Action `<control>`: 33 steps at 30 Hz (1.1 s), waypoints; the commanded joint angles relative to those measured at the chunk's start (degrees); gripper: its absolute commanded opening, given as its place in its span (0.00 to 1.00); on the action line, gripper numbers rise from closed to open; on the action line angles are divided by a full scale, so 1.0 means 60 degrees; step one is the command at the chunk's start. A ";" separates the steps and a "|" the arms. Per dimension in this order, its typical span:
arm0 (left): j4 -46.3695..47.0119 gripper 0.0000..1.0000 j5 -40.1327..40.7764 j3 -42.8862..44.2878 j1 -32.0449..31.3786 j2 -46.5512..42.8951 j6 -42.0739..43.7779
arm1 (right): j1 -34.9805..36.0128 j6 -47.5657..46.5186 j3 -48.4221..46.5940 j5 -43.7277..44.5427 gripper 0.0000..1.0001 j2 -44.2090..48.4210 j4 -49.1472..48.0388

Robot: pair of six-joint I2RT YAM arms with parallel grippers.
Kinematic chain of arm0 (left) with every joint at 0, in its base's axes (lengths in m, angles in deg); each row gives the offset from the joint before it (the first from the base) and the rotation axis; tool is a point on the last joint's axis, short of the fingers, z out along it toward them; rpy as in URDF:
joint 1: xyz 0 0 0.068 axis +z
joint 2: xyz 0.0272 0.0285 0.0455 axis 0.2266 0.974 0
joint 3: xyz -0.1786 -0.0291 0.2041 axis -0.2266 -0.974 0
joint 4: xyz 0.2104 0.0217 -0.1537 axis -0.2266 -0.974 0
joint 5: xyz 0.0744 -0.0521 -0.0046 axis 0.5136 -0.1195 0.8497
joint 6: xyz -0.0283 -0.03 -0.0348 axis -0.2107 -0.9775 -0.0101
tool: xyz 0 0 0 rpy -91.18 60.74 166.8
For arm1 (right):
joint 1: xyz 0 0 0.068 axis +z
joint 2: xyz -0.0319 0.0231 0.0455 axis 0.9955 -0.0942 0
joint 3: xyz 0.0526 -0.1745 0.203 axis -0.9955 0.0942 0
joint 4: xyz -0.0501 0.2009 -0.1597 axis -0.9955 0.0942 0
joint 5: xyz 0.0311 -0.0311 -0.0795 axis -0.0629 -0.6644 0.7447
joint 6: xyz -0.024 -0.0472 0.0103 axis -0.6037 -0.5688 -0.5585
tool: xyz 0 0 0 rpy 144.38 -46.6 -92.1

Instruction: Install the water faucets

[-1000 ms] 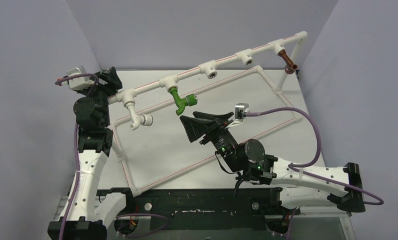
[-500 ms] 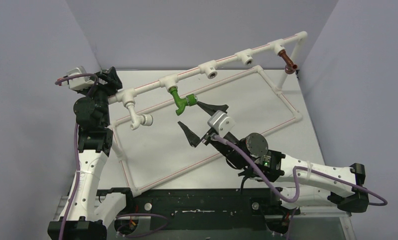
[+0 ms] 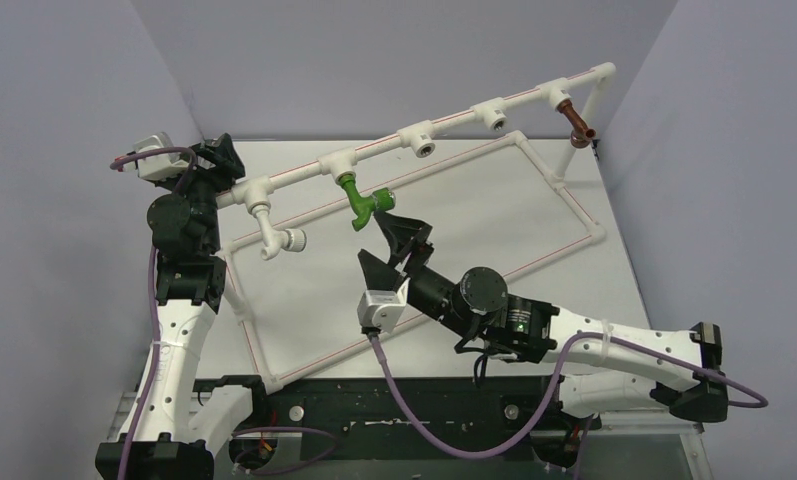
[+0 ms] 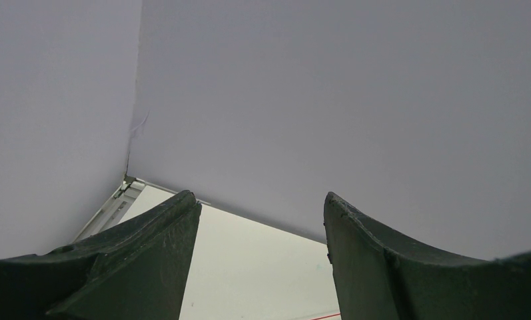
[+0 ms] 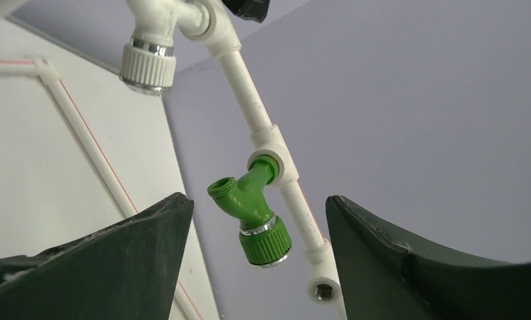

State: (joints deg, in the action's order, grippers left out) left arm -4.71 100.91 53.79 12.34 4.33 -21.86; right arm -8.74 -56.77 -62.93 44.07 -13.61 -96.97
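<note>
Lilac-grey walls (image 3: 374, 60) close in a white table (image 3: 324, 285). A white pipe frame (image 3: 564, 190) sits on it, its upper rail (image 3: 454, 122) climbing from left to right.

Far left — the left arm stands folded and upright. The left gripper (image 4: 259, 207) is raised by the low end of the rail. Its wrist view shows the fingers apart with only wall and table between them, so it grips nothing. My guess is that it is parked there to keep out of the way, or ready to steady the rail.

Next along, a white tap (image 3: 274, 235) hangs from the first tee.

Then comes the green faucet (image 3: 357, 203), seated in its tee socket with the spout bent downward and the ringed end hanging free. The right gripper (image 3: 386, 245) sits just beside it on the near side. Its fingers are spread wide and clamp nothing, and in the wrist view the faucet is framed between the two tips. The right arm reaches in low from its base at the right, forearm stretched across the table. The wrist is rolled so its camera hangs on the near-left side. This looks like a line-up to grasp the green body and finish seating it; I cannot tell how firmly it is seated.

Further right, two tee sockets (image 3: 422, 142) on the rail stand open.

Far right — the reddish-brown faucet (image 3: 577, 122) hangs from the last tee, well apart from both grippers. It probably needs no more attention.
</note>
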 commanded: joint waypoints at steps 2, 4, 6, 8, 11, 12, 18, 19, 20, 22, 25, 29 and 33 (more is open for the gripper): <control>-0.3193 0.66 0.0005 -0.0969 0.0075 0.0662 0.0095 | 0.0075 -0.2587 -0.0190 0.0887 0.75 -0.0518 -0.0198; -0.3193 0.66 -0.0008 -0.0954 0.0067 0.0677 0.0095 | 0.0084 -0.3025 -0.0212 0.1156 0.75 -0.0754 -0.0372; -0.3202 0.66 0.0004 -0.0958 0.0067 0.0686 0.0098 | 0.0078 -0.3470 -0.0188 0.1416 0.75 -0.0990 -0.0725; -0.3194 0.66 -0.0008 -0.0948 0.0071 0.0695 0.0109 | 0.0049 -0.3877 -0.0199 0.1721 0.75 -0.1235 -0.1120; -0.3197 0.66 -0.0006 -0.0951 0.0077 0.0695 0.0106 | -0.0059 -0.4557 -0.0192 0.2419 0.75 -0.1768 -0.1927; -0.3194 0.66 -0.0002 -0.0948 0.0081 0.0691 0.0109 | -0.0125 -0.4760 -0.0178 0.2593 0.75 -0.1943 -0.2218; -0.3195 0.66 0.0002 -0.0948 0.0068 0.0694 0.0109 | -0.0380 -0.5108 -0.0473 0.2918 0.71 -0.2638 -0.2826; -0.3193 0.66 -0.0008 -0.0947 0.0073 0.0687 0.0109 | -0.0414 -0.5138 -0.0525 0.2963 0.70 -0.2742 -0.2944; -0.3193 0.66 -0.0022 -0.0947 0.0079 0.0694 0.0109 | -0.0422 -0.5137 -0.0603 0.2998 0.69 -0.2823 -0.3006; -0.3193 0.66 -0.0032 -0.0947 0.0073 0.0695 0.0117 | -0.0466 -0.5109 -0.0760 0.3092 0.67 -0.3019 -0.3080; -0.3191 0.66 -0.0046 -0.0947 0.0068 0.0693 0.0102 | -0.0481 -0.5077 -0.0952 0.3347 0.63 -0.3330 -0.3317; -0.3192 0.66 -0.0054 -0.0957 0.0075 0.0655 0.0101 | -0.0513 -0.5011 -0.1081 0.3523 0.54 -0.3574 -0.3513; -0.3179 0.66 -0.0053 -0.0951 0.0067 0.0645 0.0096 | -0.0538 -0.5143 -0.1143 0.3881 0.39 -0.3830 -0.4049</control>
State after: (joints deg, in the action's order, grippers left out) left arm -4.68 100.89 53.79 12.34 4.33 -21.86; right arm -11.49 -86.74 -66.89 63.43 -35.40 -114.19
